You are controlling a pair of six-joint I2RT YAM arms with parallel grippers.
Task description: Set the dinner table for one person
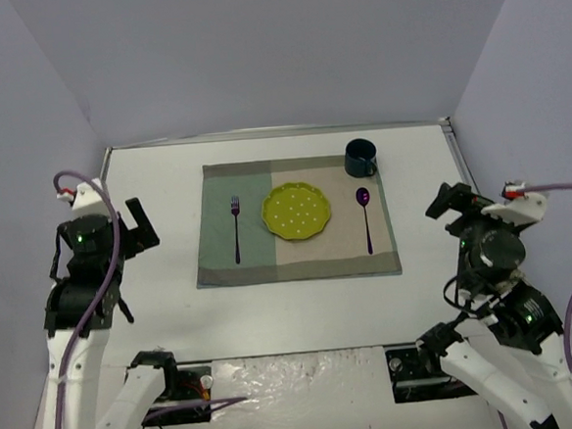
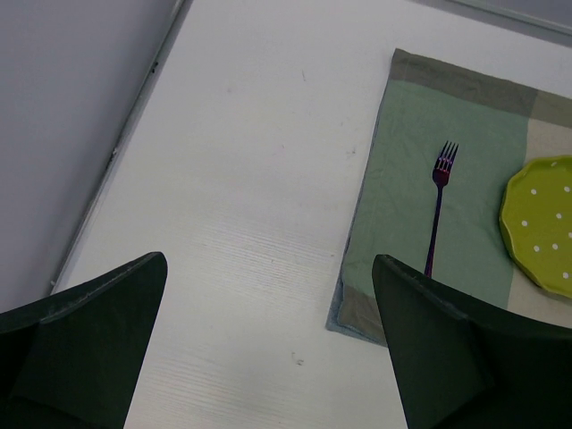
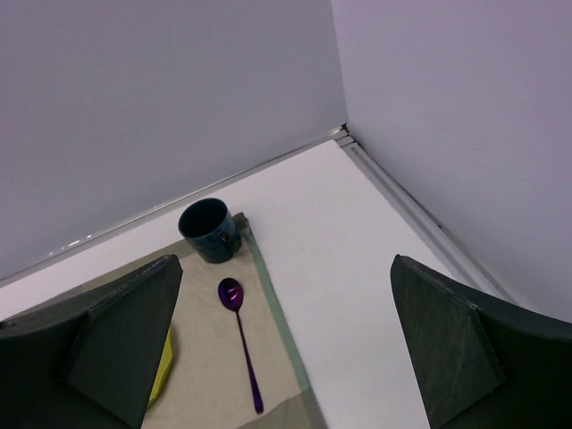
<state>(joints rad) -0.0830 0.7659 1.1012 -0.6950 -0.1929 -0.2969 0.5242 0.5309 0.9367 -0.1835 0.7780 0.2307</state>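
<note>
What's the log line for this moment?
left gripper: open, empty, above bare table | right gripper: open, empty | mat: fork left, plate centre, spoon right | mug: mat's far right corner

the right gripper [image 3: 284, 261] is hanging over the dinner table [image 3: 375, 232], fingers spread wide. a dark blue mug [image 3: 210, 230] is sitting at 11 o'clock by the mat's [image 3: 210, 393] corner. a purple spoon [image 3: 239, 344] is lying toward 6 o'clock, beside a yellow plate's edge [image 3: 166, 368].

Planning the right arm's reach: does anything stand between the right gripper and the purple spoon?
Nothing visible. Only bare dinner table and placemat lie between the right gripper and the purple spoon; the dark mug stands beyond the spoon's bowl, off that line.
</note>
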